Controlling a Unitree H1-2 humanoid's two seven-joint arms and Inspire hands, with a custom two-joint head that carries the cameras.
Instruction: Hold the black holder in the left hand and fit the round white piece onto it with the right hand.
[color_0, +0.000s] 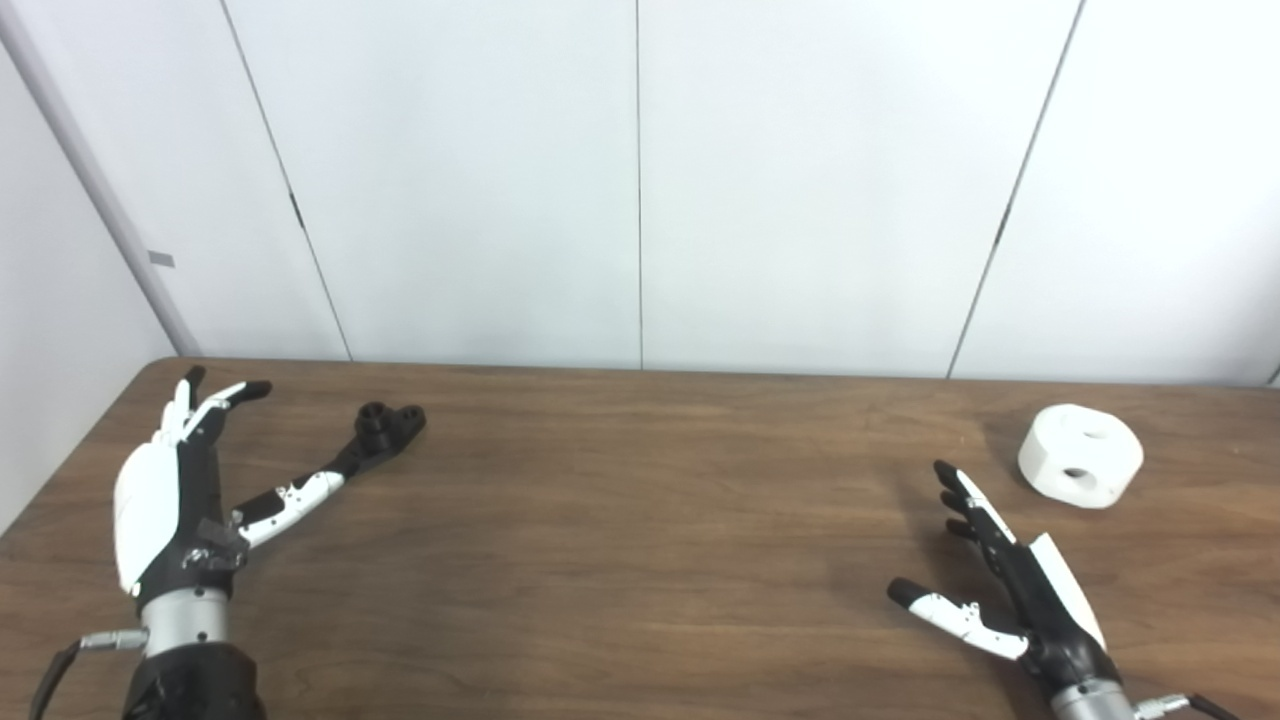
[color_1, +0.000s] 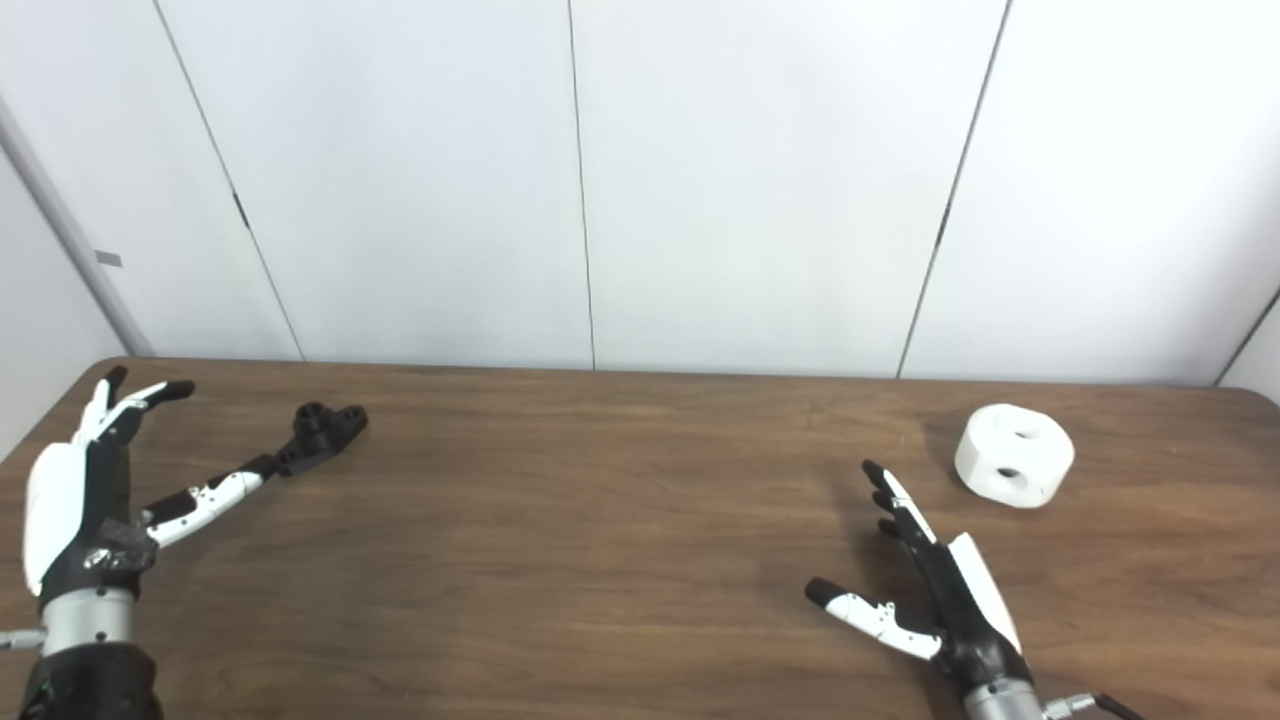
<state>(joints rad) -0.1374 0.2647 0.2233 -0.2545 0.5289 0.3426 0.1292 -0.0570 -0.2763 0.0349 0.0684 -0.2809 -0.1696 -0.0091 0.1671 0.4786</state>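
Observation:
A small black holder (color_0: 388, 426) lies flat on the brown table at the back left. My left hand (color_0: 190, 485) is open beside it, fingers pointing away, and its thumb tip reaches the holder's near end; whether it touches I cannot tell. A round white piece (color_0: 1081, 455) with holes in its top and side rests at the back right. My right hand (color_0: 1000, 575) is open, below and to the left of the white piece, clearly apart from it.
The wooden table (color_0: 640, 560) runs up to a white panelled wall (color_0: 640, 180) at the back. Its rounded left corner is just behind my left hand.

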